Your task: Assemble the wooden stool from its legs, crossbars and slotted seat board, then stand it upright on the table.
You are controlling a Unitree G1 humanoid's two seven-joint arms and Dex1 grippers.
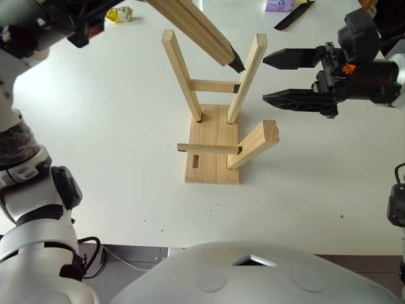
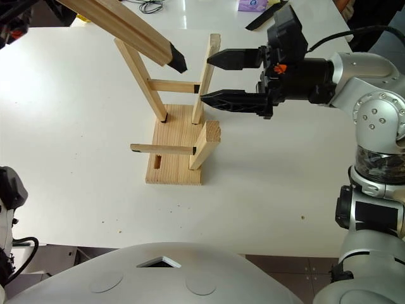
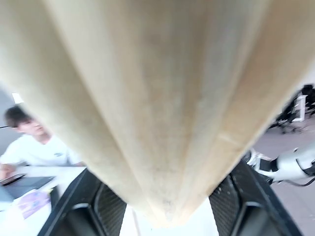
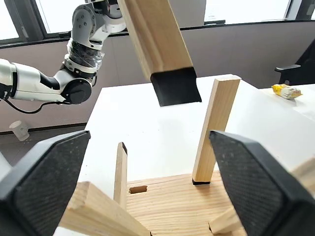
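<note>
Seat board [image 1: 212, 170] holds 3 legs [image 1: 181, 73]; L fingers [image 3: 81, 214] grip 4th leg [image 1: 196, 28]; R fingers [image 1: 294, 59] open, empty.

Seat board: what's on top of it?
Two far legs joined by a crossbar, a near leg with a second crossbar, one empty slot. Leg ends in slots hidden.

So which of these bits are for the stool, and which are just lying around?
Stool job: seat board, standing legs, top crossbar, tilted leg, low crossbar, held leg.
Lying about: yellow packet, purple packet, black strip.
</note>
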